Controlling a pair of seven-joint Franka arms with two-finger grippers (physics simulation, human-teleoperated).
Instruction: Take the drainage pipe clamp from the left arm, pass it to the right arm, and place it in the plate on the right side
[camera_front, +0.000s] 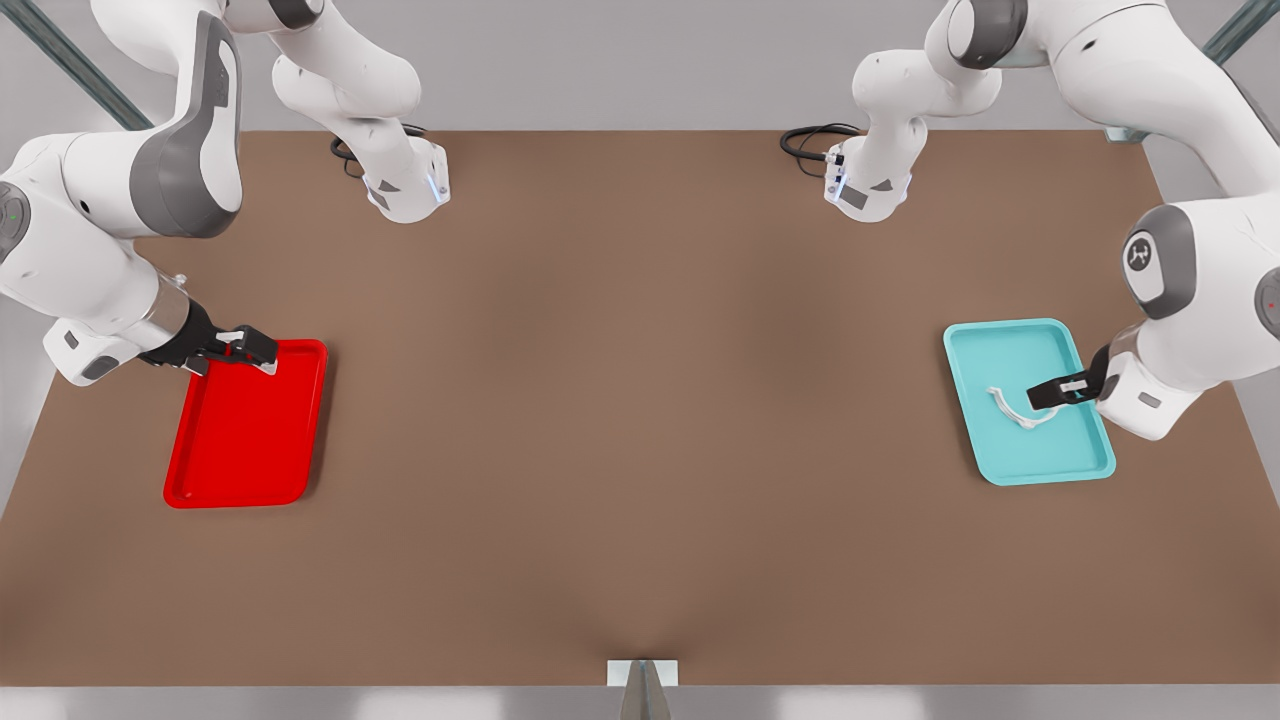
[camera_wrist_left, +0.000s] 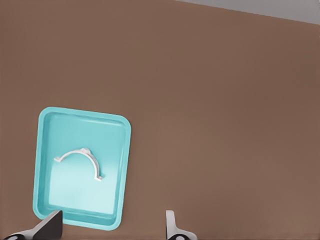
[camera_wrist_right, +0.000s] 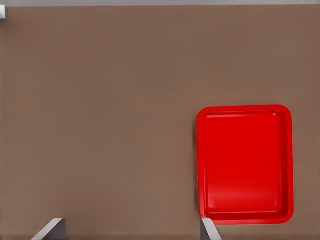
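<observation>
I'm working across the front view from its left: the right gripper (camera_front: 262, 352) is waiting over the near end of the red plate (camera_front: 240, 440), fingers spread and holding nothing. On the front view's right, I'm judging the pickup as the step in hand; the left gripper (camera_front: 1040, 397), spread, is hovering just beside the clamp (camera_front: 1012, 408), which is lying in the teal tray (camera_front: 1070, 465) on the counter (camera_front: 640, 420). Next I need to lower it and close on the strip.

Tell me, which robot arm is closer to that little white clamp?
Left. The left gripper hovers over the teal tray, just beside the drainage pipe clamp lying in it. The right gripper hangs over the red plate, across the table.
</observation>
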